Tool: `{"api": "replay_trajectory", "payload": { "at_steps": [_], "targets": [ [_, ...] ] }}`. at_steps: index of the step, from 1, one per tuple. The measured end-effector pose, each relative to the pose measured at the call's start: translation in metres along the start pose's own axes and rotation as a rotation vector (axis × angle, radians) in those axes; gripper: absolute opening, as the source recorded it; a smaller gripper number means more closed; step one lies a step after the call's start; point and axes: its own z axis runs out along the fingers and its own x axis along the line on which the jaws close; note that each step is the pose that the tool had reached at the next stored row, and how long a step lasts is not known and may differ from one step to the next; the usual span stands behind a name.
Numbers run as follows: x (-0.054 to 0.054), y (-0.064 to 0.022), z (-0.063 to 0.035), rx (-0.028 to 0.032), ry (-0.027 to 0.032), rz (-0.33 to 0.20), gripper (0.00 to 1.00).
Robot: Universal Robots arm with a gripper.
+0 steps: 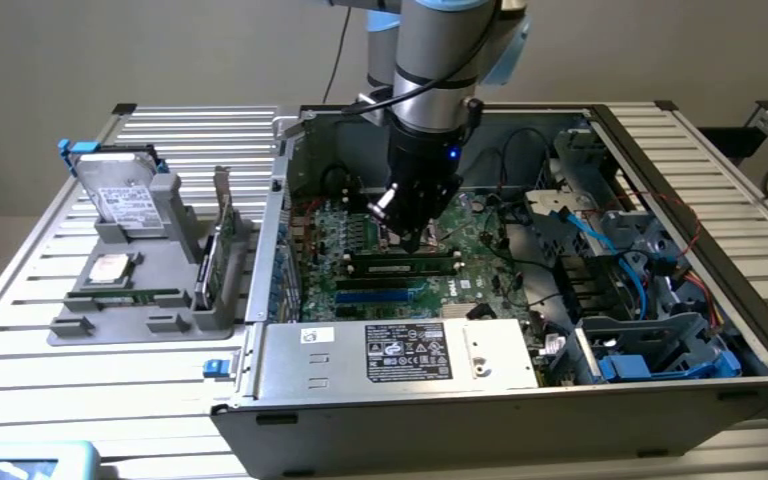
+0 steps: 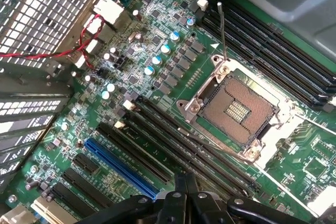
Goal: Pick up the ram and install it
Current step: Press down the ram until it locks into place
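Ram [image 1: 402, 266]: long thin green stick, dark chips, lying level in motherboard slot inside open case, directly under arm.

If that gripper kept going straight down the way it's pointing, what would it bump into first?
Most likely the ram lying in its motherboard slot, directly beneath the gripper. Depth is hard to judge, so it may already be touching.

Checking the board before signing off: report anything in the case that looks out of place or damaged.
The CPU socket stands bare beside the memory slots, its contact field exposed, with no chip or cooler on it. Nothing else looks broken or spilled. The hand hangs shut just above the slots.
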Motion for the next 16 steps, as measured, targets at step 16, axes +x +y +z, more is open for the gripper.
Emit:
{"api": "replay_trajectory", "payload": {
  "at_steps": [16],
  "targets": [
    [0.0001,-0.0001,0.0000,-0.0017,0.0079,0.125,0.11]
  ]
}}
